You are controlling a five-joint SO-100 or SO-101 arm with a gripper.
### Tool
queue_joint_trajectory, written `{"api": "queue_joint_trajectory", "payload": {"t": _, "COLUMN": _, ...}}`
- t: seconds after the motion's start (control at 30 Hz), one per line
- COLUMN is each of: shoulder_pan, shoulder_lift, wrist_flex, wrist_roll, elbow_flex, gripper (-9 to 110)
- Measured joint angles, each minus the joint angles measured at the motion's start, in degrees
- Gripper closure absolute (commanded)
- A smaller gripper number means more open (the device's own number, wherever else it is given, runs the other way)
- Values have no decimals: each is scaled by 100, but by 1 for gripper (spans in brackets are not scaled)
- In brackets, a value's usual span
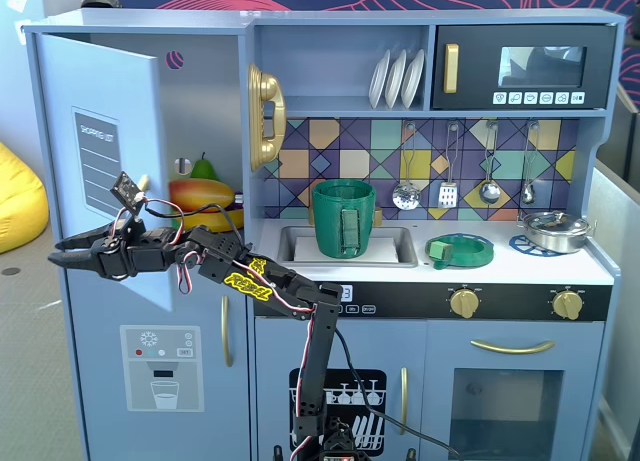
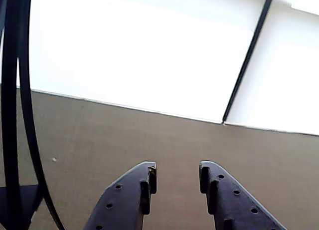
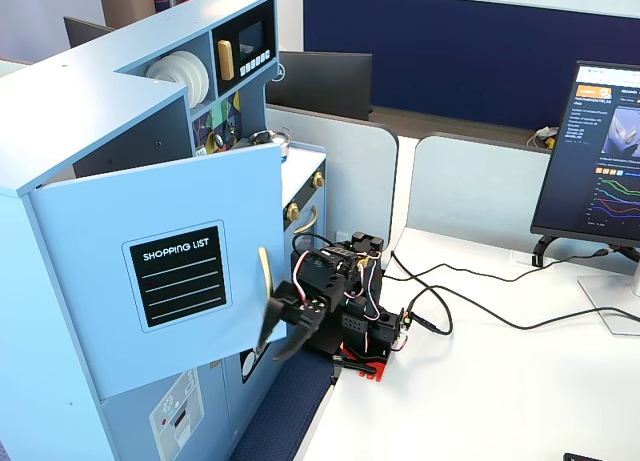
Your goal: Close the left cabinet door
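Pushing the left cabinet door (image 3: pixel 160 271) shut looks easiest with the slightly parted, empty fingers (image 1: pixel 62 253) pressed flat near its gold handle (image 3: pixel 264 271), honestly.

A black plastic jointed arm (image 1: pixel 315 341) with yellow lettering on one link, red-white-black servo cables, and tapered black fingers (image 2: pixel 130 197) dotted with small holes.

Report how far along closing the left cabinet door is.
Done: nothing yet; the left cabinet door stands swung wide open, the fruit inside the cabinet exposed. In hand: the hand, slightly open and empty, is out at the door's outer face, near its lower edge. Left: press on the door and swing it shut.
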State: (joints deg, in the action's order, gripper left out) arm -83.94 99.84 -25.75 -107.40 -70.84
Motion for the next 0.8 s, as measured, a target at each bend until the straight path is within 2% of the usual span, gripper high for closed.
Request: {"api": "queue_joint_trajectory", "payload": {"t": 0.8, "shoulder_pan": 2312, "shoulder_lift": 571, "wrist_flex": -439, "wrist_roll": -53, "elbow_flex": 0, "gripper": 102}}
